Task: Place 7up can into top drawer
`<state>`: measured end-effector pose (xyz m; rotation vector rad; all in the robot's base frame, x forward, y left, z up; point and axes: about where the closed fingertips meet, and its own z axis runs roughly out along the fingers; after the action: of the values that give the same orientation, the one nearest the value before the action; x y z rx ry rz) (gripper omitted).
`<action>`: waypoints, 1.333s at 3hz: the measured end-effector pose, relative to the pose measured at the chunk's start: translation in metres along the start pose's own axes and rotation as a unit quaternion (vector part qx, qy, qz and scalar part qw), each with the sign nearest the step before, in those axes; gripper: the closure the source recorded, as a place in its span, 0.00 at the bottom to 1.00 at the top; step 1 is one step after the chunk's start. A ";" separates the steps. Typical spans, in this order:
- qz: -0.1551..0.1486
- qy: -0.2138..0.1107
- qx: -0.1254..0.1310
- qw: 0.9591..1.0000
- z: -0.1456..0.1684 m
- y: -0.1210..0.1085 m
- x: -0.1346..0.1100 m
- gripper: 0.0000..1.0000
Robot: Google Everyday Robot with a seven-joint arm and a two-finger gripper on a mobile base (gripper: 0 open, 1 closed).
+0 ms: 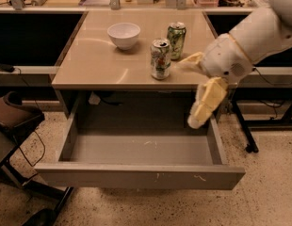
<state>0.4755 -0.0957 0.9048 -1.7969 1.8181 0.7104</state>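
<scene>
Speckled beige floor [268, 197] runs under a tan flat-topped desk [99, 65]. Behind it we see a cluttered back bench, too dim to sort out. On our right the white robot arm [259, 41] enters cut off by the upper corner. It covers the desk's right front corner and the far right corner of the wide grey-beige top drawer [141, 175]. That drawer stands pulled out below the desktop, its rear wall lost in shadow. A brown padded chair [14, 119] is clipped by the left edge.

The small silvery-white 7up can with green patches [160, 59] stands upright near the desk's front edge, right of middle. The cream-fingered gripper [187, 93] sits just to its right, not touching. One of its fingers [189, 60] points at the can; the other hangs past the desk edge over the drawer's right side. They are spread wide and hold nothing.

A darker green can [176, 40] stands just behind the 7up can. A round white bowl [124, 35] sits well apart to the left — plain desktop shows between. The drawer's grey floor shows from wall to wall.
</scene>
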 end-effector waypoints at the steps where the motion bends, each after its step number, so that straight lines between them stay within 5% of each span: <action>1: 0.012 -0.116 -0.042 0.992 0.032 -0.024 -0.046 0.00; 3: 0.029 -0.125 -0.039 0.991 0.037 -0.023 -0.046 0.00; 4: 0.085 -0.143 0.048 0.985 0.009 -0.061 -0.005 0.00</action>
<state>0.5364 -0.0858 0.9001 -1.4086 1.7888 0.8796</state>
